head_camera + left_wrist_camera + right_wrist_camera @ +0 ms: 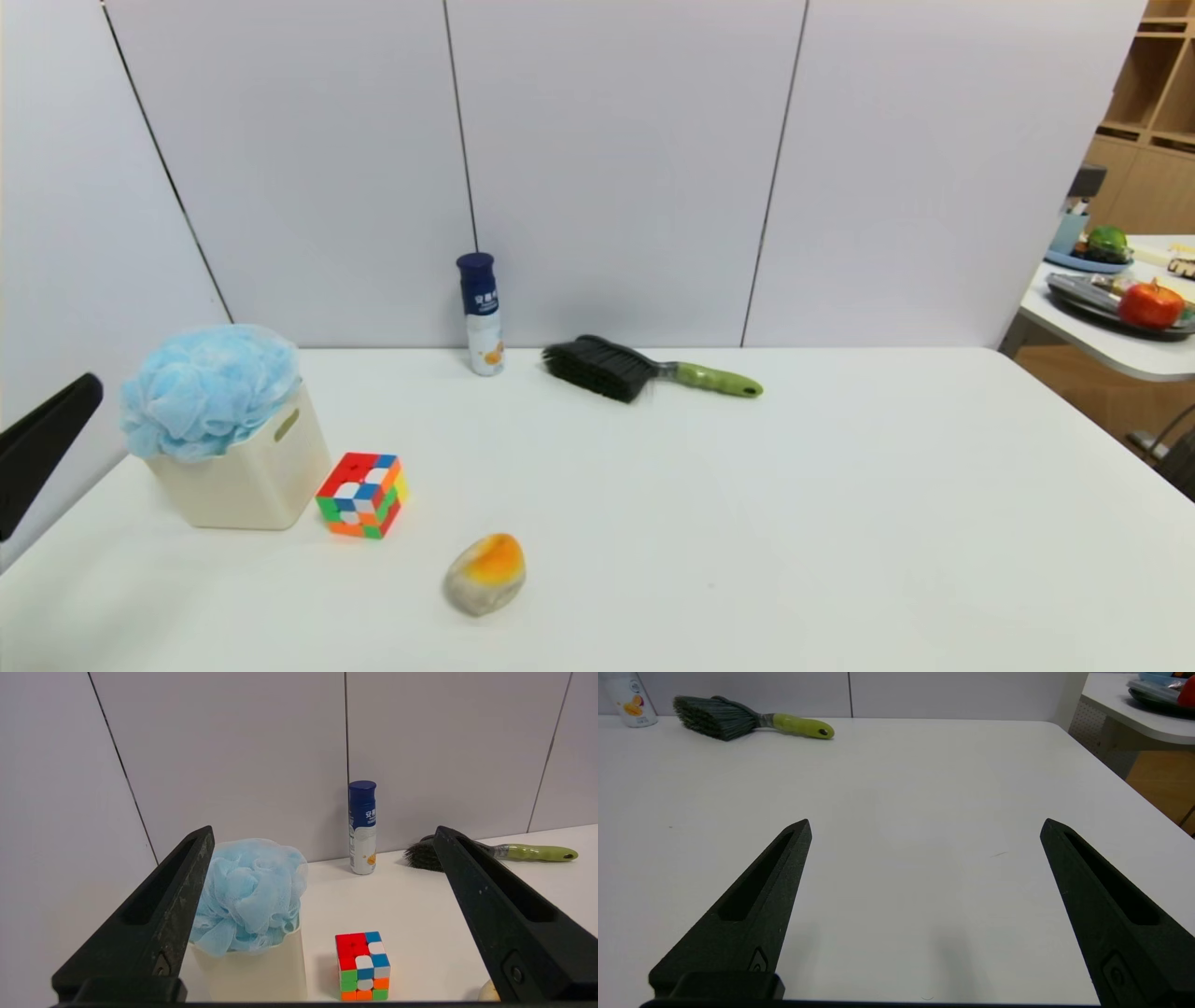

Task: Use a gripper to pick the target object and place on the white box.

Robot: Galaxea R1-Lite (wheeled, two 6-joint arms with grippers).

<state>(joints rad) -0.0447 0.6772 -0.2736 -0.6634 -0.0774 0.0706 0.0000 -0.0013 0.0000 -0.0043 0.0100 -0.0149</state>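
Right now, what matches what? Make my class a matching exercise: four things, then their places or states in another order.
Things
1. bath pouf
2. puzzle cube
3. brush
4. left gripper

Places or states
A. lying down, with a green handle
B. open, holding nothing
C. resting on the white box
D. on the table, between the box and the stone

Pairs: 1-C, 2-D, 3-A, 4-B

Ruffled mesh pouf [213, 387], smooth matt plastic bin [245, 481], glossy cube [359, 495]
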